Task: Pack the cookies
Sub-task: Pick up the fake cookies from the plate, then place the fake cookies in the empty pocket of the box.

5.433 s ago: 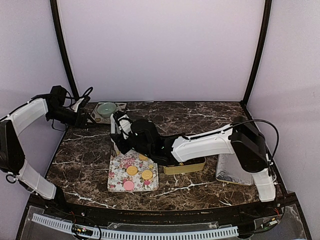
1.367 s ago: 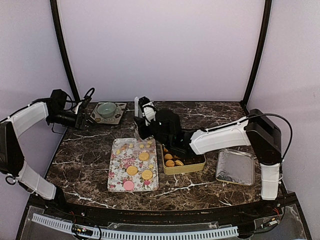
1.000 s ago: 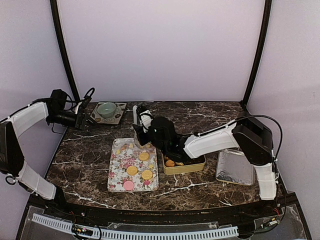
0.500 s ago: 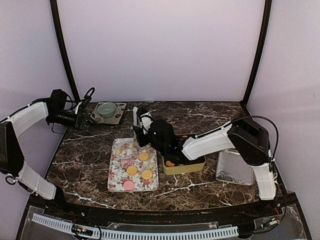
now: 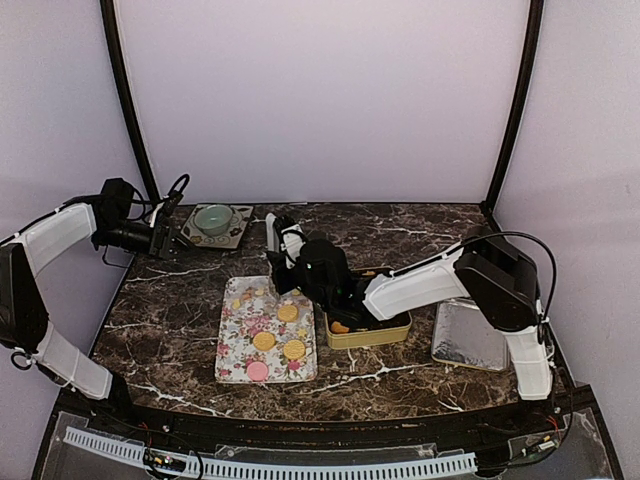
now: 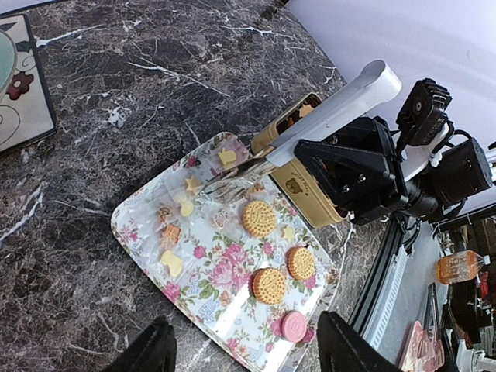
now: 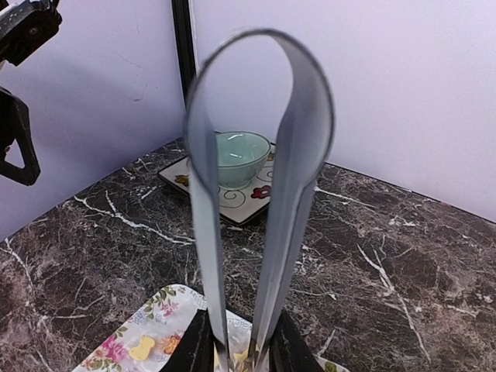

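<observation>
Presently right jaws grip tongs, tips just beside cookies; left jaws wide.

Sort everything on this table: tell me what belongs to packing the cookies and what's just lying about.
For the job:
cookies
floral tray they lie on
gold tin
tongs, clamped in the right end effector

Lying about:
green bowl
patterned plate under it
silver tray beside the tin
</observation>
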You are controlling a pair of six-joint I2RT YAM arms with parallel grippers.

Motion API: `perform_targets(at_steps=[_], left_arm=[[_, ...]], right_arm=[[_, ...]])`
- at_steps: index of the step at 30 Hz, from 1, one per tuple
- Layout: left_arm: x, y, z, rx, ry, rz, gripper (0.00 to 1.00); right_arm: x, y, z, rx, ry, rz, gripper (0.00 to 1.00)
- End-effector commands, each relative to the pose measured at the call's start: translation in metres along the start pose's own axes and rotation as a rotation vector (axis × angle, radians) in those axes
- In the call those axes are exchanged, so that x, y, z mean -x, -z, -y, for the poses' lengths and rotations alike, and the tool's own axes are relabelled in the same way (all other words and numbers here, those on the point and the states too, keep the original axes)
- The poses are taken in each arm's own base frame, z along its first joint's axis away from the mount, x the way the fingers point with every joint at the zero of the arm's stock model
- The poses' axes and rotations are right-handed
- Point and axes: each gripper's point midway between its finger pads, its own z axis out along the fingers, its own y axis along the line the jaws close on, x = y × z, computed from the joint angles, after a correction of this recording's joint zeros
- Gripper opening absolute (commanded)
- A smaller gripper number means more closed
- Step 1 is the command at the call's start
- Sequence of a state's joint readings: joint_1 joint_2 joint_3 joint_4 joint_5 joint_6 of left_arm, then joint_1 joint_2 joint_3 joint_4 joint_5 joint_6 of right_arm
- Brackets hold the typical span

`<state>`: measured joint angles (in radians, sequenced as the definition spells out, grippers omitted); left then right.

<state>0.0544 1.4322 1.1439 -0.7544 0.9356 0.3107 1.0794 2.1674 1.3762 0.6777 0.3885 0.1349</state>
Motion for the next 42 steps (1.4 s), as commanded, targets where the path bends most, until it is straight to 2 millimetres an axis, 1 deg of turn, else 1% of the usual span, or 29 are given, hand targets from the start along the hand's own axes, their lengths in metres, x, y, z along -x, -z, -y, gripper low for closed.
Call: perform_targets(at_steps=[1, 5, 6, 7, 8, 9, 11, 15, 17, 20, 22, 23, 25, 30, 36, 39, 42], left_arm=[[0.009, 0.008, 0.013, -0.017, -0.034, 0.027, 0.65], [0.009, 0.008, 0.013, -0.019, -0.035, 0.029, 0.64], [0.009, 0.008, 0.013, -0.019, -0.035, 0.029, 0.64], [0.009, 0.008, 0.013, -0.022, -0.035, 0.028, 0.64], [0.009, 0.008, 0.013, -0.023, -0.036, 0.029, 0.64], [0.009, 0.008, 0.013, -0.023, -0.033, 0.028, 0.64], [0.01, 0.008, 0.013, -0.024, -0.031, 0.031, 0.63], [0.011, 0.008, 0.014, -0.03, -0.034, 0.035, 0.63], [0.01, 0.008, 0.014, -0.031, -0.036, 0.035, 0.63], [0.009, 0.007, 0.013, -0.031, -0.034, 0.034, 0.63], [0.008, 0.006, 0.012, -0.03, -0.031, 0.032, 0.63], [0.008, 0.006, 0.012, -0.03, -0.031, 0.033, 0.63], [0.009, 0.006, 0.012, -0.03, -0.03, 0.034, 0.63], [0.009, 0.006, 0.012, -0.031, -0.026, 0.034, 0.63], [0.009, 0.007, 0.012, -0.025, -0.031, 0.033, 0.64], [0.009, 0.006, 0.012, -0.026, -0.026, 0.032, 0.63], [0.009, 0.007, 0.012, -0.025, -0.025, 0.034, 0.63]], right_arm=[[0.059, 0.013, 0.0, -0.003, -0.016, 0.112, 0.12], [0.1, 0.036, 0.006, 0.005, -0.036, 0.183, 0.1], [0.112, 0.044, 0.009, 0.005, -0.042, 0.203, 0.1], [0.119, 0.053, 0.012, 0.006, -0.044, 0.215, 0.1], [0.131, 0.065, 0.015, 0.008, -0.05, 0.236, 0.1], [0.138, 0.075, 0.019, 0.008, -0.053, 0.248, 0.1], [0.146, 0.094, 0.026, 0.009, -0.054, 0.258, 0.1], [0.139, 0.134, 0.043, -0.002, -0.044, 0.22, 0.09], [0.131, 0.155, 0.054, -0.023, -0.041, 0.194, 0.09], [0.11, 0.183, 0.072, -0.068, -0.027, 0.132, 0.09], [0.096, 0.197, 0.082, -0.093, -0.02, 0.093, 0.09], [0.088, 0.203, 0.086, -0.107, -0.014, 0.071, 0.09], [0.078, 0.213, 0.094, -0.13, -0.01, 0.044, 0.08], [0.062, 0.225, 0.105, -0.172, 0.027, -0.004, 0.08], [0.054, 0.223, 0.102, -0.16, 0.052, -0.03, 0.08], [0.052, 0.222, 0.1, -0.152, 0.056, -0.036, 0.1], [0.051, 0.221, 0.099, -0.145, 0.06, -0.039, 0.16]])
